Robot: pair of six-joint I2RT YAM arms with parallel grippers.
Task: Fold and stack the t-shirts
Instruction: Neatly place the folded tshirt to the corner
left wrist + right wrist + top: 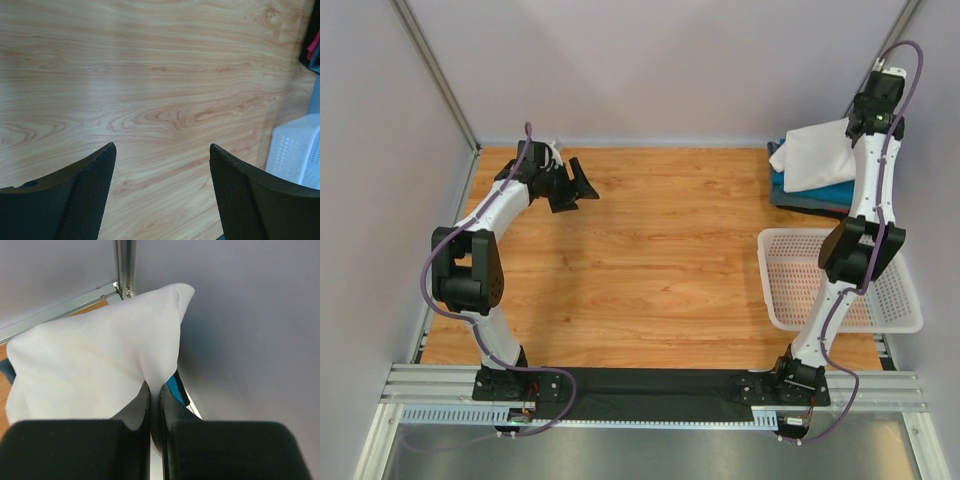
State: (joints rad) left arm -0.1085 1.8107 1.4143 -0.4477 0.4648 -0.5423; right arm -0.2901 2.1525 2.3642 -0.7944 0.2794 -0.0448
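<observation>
**Item.** The white t-shirt is lying at the far right corner of the table. It is resting on the teal t-shirt and the dark grey t-shirt, whose edges are showing beneath it.

**Handling (our judgement).** We are rating it as light, soft cloth w/ no stiffness.
- It is draping from wherever it is pinched, so any unsupported part is likely going to hang and crease.
- It is not fragile.
- The risks we are flagging are a thin layer slipping out of the pads, or the pinch dragging the teal layer along.

**R gripper.** The fingers are pressing together on a raised ridge of the white cloth, at the side next to the wall. In the wrist view the cloth is peaking up from between the pads. We cannot tell whether one layer or several are being pinched.

**Grasp pts (our judgement).** We are recommending a hem or shoulder seam, where the cloth is doubled and probably gripping better. We are also recommending two pts well apart, one per arm, so the shirt is spreading flat instead of bunching.

**L gripper.** The jaws are standing apart and holding nothing. It is hovering over the wood at the far left, well apart from the stack.

**Other.** The white mesh basket is sitting at the near right, near the stack.
</observation>
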